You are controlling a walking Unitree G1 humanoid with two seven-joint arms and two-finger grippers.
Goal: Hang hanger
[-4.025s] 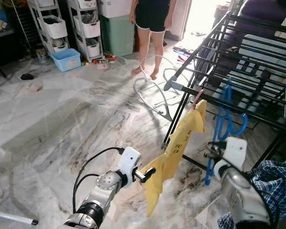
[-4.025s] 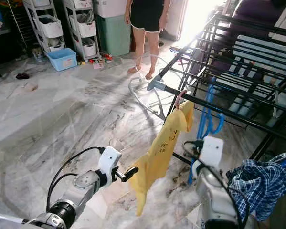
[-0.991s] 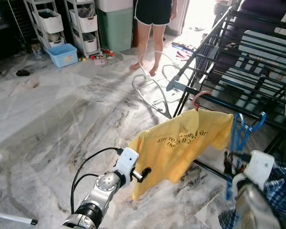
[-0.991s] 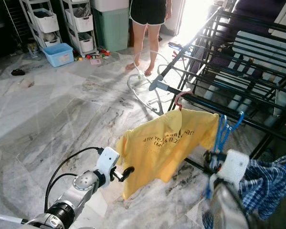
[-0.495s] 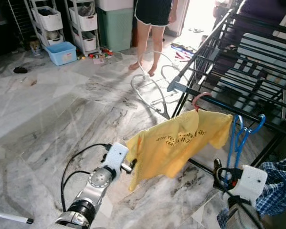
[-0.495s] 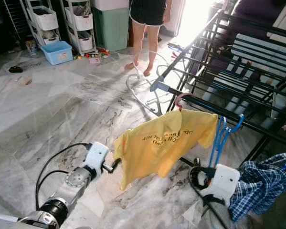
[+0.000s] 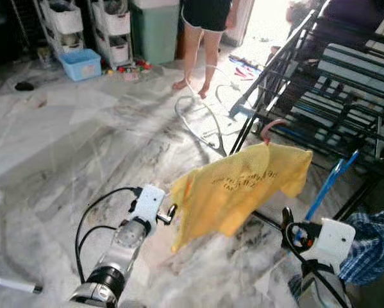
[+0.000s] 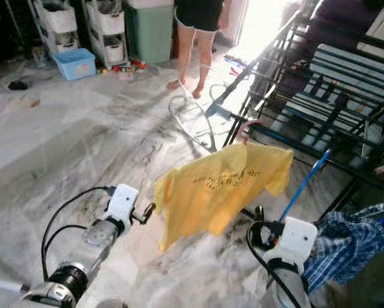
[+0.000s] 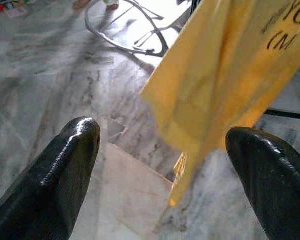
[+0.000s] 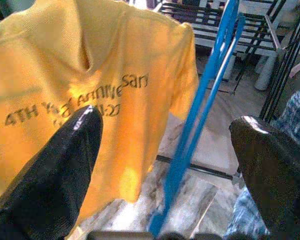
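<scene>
On the front rail of the black drying rack (image 7: 345,83), the pink hanger (image 7: 269,130) carried the yellow shirt (image 7: 243,186), already hooked. Just beside the shirt's hem, the left gripper (image 9: 162,165) was spread wide and empty, apparently letting go. The right gripper (image 10: 165,150), also released, sat near the blue hangers (image 10: 210,90).

A pink hanger (image 7: 269,130) carrying a yellow T-shirt (image 7: 240,187) hooks over the black drying rack (image 7: 345,96) rail.

Soft matt yellow cloth shirt (image 7: 243,186) hangs over polished veined marble floor (image 7: 63,147), beside a black metal rack (image 7: 333,96).
</scene>
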